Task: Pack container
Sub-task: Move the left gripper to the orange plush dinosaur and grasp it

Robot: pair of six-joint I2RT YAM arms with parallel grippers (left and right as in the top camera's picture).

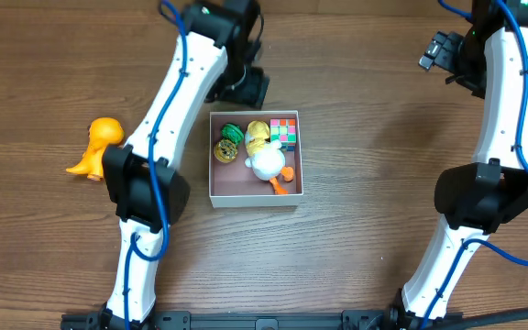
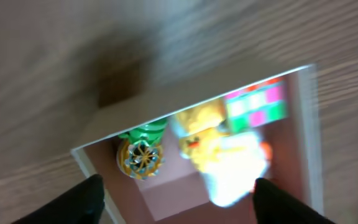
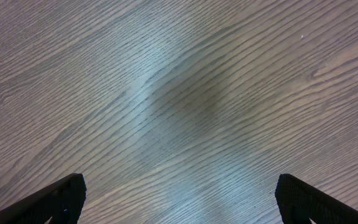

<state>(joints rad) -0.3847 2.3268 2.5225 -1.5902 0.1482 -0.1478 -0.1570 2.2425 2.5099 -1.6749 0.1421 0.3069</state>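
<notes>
Reaching the orange dinosaur [image 1: 99,147] suits your left claw [image 2: 178,202], open just beyond the container [image 1: 236,185]; the toy lies to its left, the open right claw [image 3: 179,202] well apart.

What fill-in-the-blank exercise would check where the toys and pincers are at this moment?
1. The orange dinosaur lies ___ the container.
2. The toy duck in the container has orange feet and a ___ body.
3. Between the right pincer's fingers only the bare wooden ___ shows.
4. The left pincer, above the container, holds nothing and is ___.

Missing words: outside; white; table; open.
</notes>
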